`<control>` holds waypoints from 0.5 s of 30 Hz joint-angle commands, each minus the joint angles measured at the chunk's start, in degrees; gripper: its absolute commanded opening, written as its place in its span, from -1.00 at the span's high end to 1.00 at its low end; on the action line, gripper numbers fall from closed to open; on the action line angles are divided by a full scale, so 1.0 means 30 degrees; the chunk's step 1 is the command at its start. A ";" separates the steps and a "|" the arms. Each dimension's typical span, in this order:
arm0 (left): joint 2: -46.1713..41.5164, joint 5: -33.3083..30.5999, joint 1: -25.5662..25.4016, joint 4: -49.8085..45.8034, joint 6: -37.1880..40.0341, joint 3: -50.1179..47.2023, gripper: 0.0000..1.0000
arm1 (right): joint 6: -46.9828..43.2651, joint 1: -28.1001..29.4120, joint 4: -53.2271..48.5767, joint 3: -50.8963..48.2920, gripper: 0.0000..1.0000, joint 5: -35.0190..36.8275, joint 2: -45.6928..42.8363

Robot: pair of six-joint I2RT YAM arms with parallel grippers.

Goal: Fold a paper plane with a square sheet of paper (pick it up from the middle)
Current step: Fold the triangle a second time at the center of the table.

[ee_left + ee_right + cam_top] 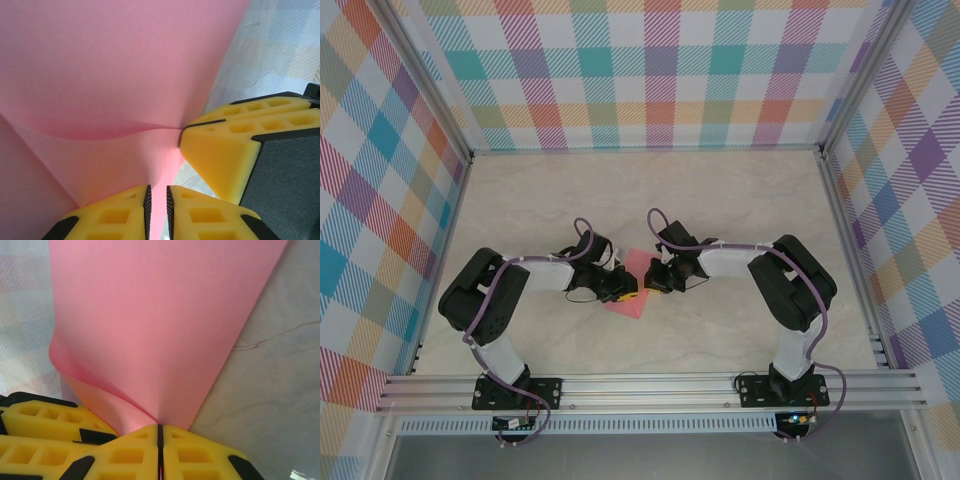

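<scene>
The salmon-pink square sheet of paper (629, 304) lies mid-table, lifted and bent where the two grippers meet over it. My right gripper (656, 279) is shut on an edge of the sheet (160, 315); its jaws (159, 432) press together with the paper rising out of them in a soft fold. My left gripper (626, 290) stands beside it. The left gripper's jaws (157, 210) are a narrow gap apart, and the pink sheet (110, 65) runs into that gap without the pads pinching it. The right gripper's yellow fingers (225, 150) show at the sheet's edge.
A pale marble-patterned tabletop (740, 200) extends around the sheet, bare behind and to both sides. Plaid walls (640, 70) close off the back and sides. A metal rail (650, 388) with both arm bases runs along the near edge.
</scene>
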 commanded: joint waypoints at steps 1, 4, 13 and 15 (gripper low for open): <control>0.0265 -0.0084 -0.0226 -0.0507 0.0370 0.0394 0.63 | -0.0231 0.0082 -0.0281 0.0038 0.83 0.0461 0.0251; 0.0295 -0.0099 -0.0236 -0.0566 0.0394 0.0370 0.63 | -0.0235 0.0082 -0.0334 0.0020 0.83 0.0490 0.0235; 0.0485 -0.0333 -0.0241 -0.1034 0.0647 0.0402 0.65 | -0.0174 0.0082 -0.0342 -0.0113 0.83 0.0548 -0.0119; 0.0526 -0.0377 -0.0241 -0.1143 0.0676 0.0350 0.66 | -0.0135 0.0082 -0.0331 -0.0203 0.83 0.0521 -0.0331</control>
